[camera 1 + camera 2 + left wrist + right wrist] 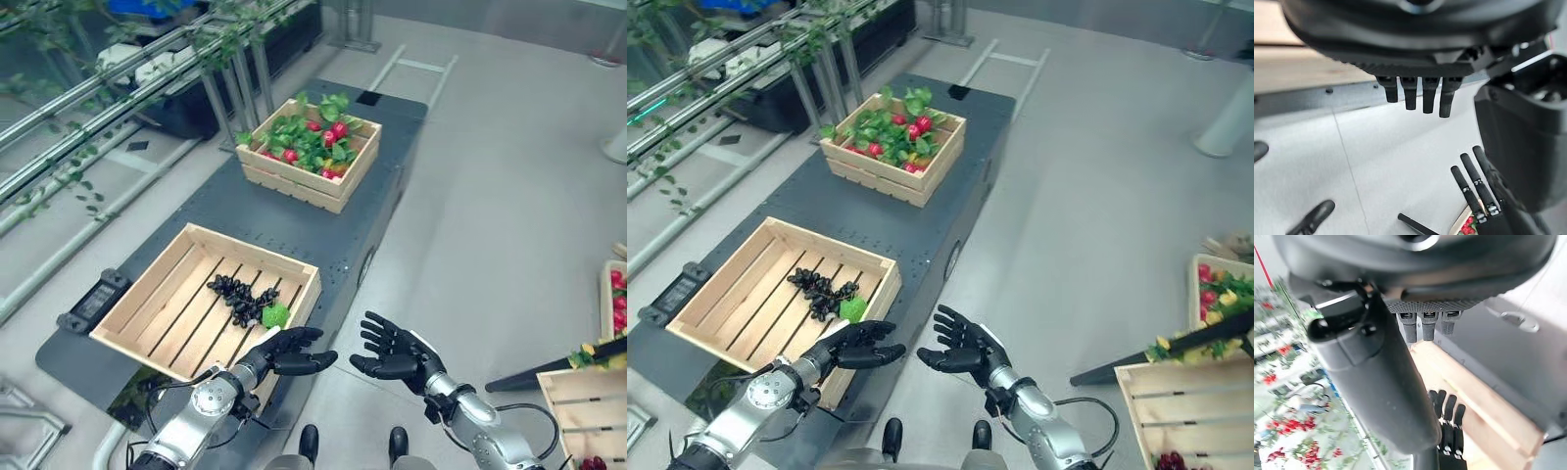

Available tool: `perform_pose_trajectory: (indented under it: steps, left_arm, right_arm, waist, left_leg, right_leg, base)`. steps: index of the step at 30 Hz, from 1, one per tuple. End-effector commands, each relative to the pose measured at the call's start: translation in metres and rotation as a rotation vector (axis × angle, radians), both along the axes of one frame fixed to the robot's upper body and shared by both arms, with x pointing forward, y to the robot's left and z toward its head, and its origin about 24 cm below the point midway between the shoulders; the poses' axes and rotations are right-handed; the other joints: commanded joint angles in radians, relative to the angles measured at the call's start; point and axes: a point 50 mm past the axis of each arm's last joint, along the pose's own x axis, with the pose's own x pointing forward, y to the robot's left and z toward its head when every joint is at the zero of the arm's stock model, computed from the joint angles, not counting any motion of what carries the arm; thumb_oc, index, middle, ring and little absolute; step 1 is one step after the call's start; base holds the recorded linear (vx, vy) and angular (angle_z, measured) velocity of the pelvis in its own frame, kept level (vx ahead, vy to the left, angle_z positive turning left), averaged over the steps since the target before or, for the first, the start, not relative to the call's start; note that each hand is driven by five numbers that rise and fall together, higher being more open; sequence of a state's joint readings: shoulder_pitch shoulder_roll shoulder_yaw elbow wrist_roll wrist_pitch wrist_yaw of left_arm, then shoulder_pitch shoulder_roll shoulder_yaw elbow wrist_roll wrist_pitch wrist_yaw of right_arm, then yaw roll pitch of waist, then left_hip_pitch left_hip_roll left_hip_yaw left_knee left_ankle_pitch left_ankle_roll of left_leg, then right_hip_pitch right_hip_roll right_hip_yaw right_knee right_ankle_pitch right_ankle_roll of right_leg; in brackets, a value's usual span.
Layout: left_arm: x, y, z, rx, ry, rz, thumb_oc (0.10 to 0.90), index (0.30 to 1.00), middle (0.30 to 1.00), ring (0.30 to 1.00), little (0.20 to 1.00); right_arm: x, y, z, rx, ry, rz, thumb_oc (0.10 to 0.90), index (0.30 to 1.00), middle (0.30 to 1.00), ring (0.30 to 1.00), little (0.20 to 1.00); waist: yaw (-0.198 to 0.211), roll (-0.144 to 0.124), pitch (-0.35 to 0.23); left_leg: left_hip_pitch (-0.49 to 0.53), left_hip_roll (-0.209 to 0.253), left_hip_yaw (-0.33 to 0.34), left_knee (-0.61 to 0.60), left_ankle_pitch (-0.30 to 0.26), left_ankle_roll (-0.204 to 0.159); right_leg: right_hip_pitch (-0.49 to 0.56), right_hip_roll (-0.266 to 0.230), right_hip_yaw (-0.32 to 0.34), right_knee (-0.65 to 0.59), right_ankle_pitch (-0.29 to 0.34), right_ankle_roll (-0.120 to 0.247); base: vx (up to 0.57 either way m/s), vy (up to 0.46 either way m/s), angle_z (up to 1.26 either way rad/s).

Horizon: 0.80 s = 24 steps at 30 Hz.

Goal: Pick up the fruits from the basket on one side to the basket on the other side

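Your left hand (284,352) hovers empty, fingers loosely spread, at the near corner of the near crate (147,294), where the dark grapes (238,295) lie by a green leaf (276,315). Come down over the crate wall rather than across it and close around the whole bunch. Your right hand (397,354) is wide and empty over bare floor. The far crate (333,186) of red fruit (338,129) sits well apart along the grey platform (294,230), with open deck between.
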State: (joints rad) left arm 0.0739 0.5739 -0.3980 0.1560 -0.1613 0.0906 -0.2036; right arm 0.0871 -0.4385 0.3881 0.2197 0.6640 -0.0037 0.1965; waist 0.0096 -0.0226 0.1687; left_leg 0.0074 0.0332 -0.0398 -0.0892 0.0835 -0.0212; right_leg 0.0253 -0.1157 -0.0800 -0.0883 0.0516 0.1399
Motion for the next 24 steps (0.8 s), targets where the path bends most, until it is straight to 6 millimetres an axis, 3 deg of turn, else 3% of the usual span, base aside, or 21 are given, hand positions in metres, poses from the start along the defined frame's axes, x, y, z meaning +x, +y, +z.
perform_pose_trajectory:
  steps: [1, 8, 13, 16, 18, 20, 24]
  left_arm:
    - [0.026, -0.010, 0.038, -0.039, -0.241, -0.035, 0.800, 0.900, 0.900, 0.900, 0.900]
    - [0.029, -0.019, 0.038, -0.090, -0.224, -0.008, 0.800, 0.900, 0.900, 0.900, 0.900]
    - [0.029, -0.020, 0.043, -0.123, -0.258, -0.012, 0.800, 0.900, 0.900, 0.900, 0.900]
    - [0.029, -0.018, 0.053, -0.167, -0.334, 0.020, 0.800, 0.900, 0.900, 0.900, 0.900]
    - [0.031, -0.017, 0.061, -0.200, -0.403, 0.028, 0.800, 0.900, 0.900, 0.900, 0.900]
    - [0.035, -0.021, 0.069, -0.218, -0.474, 0.011, 0.800, 0.900, 0.900, 0.900, 0.900]
    - [0.045, -0.020, 0.081, -0.175, -0.594, 0.046, 0.800, 0.900, 0.900, 0.900, 0.900]
  right_arm:
    - [0.020, 0.016, 0.048, 0.096, -0.255, 0.084, 0.800, 0.900, 0.900, 0.900, 0.900]
    - [0.024, 0.021, 0.053, 0.060, -0.272, 0.126, 0.800, 0.900, 0.900, 0.900, 0.900]
    - [0.023, 0.012, 0.054, 0.049, -0.279, 0.084, 0.800, 0.900, 0.900, 0.900, 0.900]
    - [0.019, 0.007, 0.052, 0.035, -0.280, 0.077, 0.800, 0.900, 0.900, 0.900, 0.900]
    - [0.019, 0.005, 0.051, 0.024, -0.286, 0.059, 0.800, 0.900, 0.900, 0.900, 0.900]
    - [0.019, 0.004, 0.050, 0.041, -0.289, 0.022, 0.800, 0.900, 0.900, 0.900, 0.900]
    - [0.026, 0.005, 0.048, 0.047, -0.299, -0.003, 0.800, 0.900, 0.900, 0.900, 0.900]
  waist:
    - [-0.011, -0.025, -0.021]
    - [0.004, -0.054, -0.022]
    - [0.014, -0.063, -0.009]
    - [0.014, -0.052, -0.016]
    - [0.006, -0.033, -0.028]
    - [-0.004, -0.025, -0.035]
    - [0.014, -0.025, -0.043]
  left_leg:
    - [0.055, -0.076, -0.014, 0.046, -0.135, 0.062]
    - [0.045, 0.012, 0.015, 0.079, -0.111, 0.005]
    - [0.001, 0.010, 0.060, 0.178, -0.126, -0.016]
    - [0.008, 0.021, 0.088, 0.127, -0.099, -0.022]
    - [0.031, 0.057, 0.142, 0.006, -0.030, -0.041]
    - [-0.003, 0.086, 0.176, 0.002, 0.001, -0.062]
    - [-0.018, 0.061, 0.126, 0.002, -0.018, -0.054]
  right_leg:
    - [-0.104, 0.015, 0.110, 0.050, 0.070, 0.026]
    - [-0.019, 0.045, 0.016, 0.033, 0.011, -0.022]
    - [0.020, 0.032, -0.063, 0.020, 0.000, -0.038]
    - [0.035, 0.027, -0.094, 0.001, -0.001, -0.038]
    - [0.031, 0.032, -0.119, 0.001, -0.009, -0.038]
    - [0.029, 0.031, -0.141, 0.001, -0.011, -0.041]
    - [0.026, 0.001, -0.167, 0.001, -0.005, -0.030]
  base:
    - [0.18, -0.402, 0.63]
    - [0.13, -0.294, 0.42]
    - [0.09, -0.119, 0.56]
    - [0.11, 0.076, 0.60]
    - [0.07, 0.146, 0.77]
    - [0.04, 0.147, 0.78]
    - [0.09, 0.248, 0.48]
